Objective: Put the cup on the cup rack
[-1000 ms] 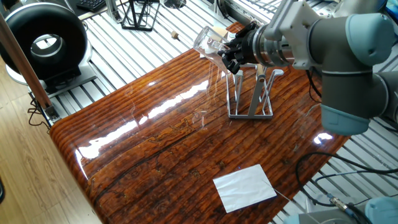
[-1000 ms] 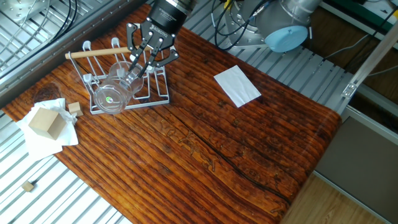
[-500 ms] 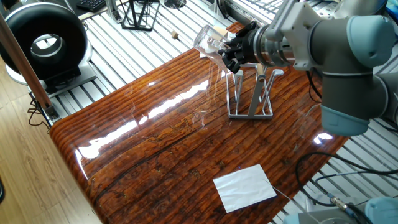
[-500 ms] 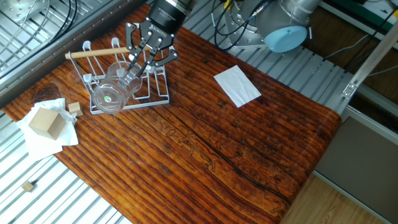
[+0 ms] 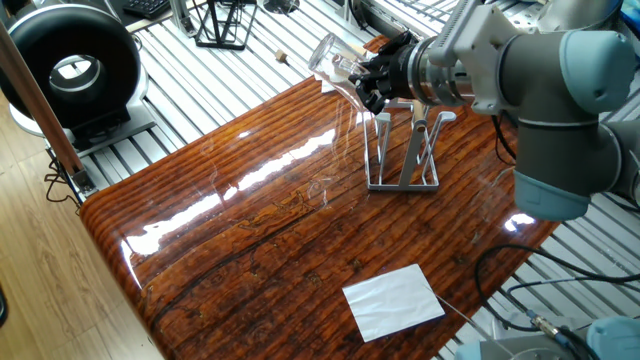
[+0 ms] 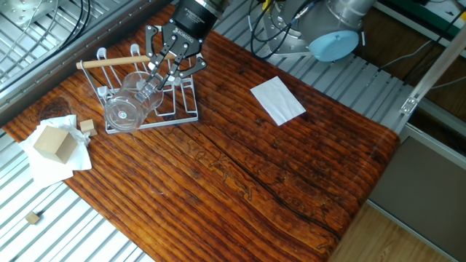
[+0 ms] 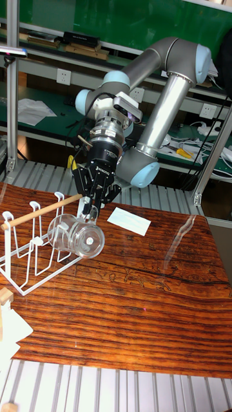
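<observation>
The cup (image 5: 333, 60) (image 6: 125, 109) (image 7: 75, 235) is a clear glass mug lying on its side in the air, its base turned away from the arm. My gripper (image 5: 369, 82) (image 6: 157, 71) (image 7: 91, 205) is shut on its handle. The cup hangs just above the cup rack (image 5: 404, 183) (image 6: 186, 114) (image 7: 27, 278), a white wire rack with upright pegs and a light wooden rod handle (image 6: 109, 62) (image 7: 38, 210). In the other fixed view the cup overlaps the rack's pegs; whether it touches one I cannot tell.
A white paper sheet (image 5: 393, 300) (image 6: 277, 100) lies on the wooden table. A wooden block on white tissue (image 6: 52, 142) and a small cube (image 6: 87, 126) sit beside the rack. A black wire stand (image 5: 222, 25) and a black round device (image 5: 72, 65) stand off the table.
The gripper and the cup have shifted slightly up and along the rack, away from the arm. The grip and the tilt look unchanged.
</observation>
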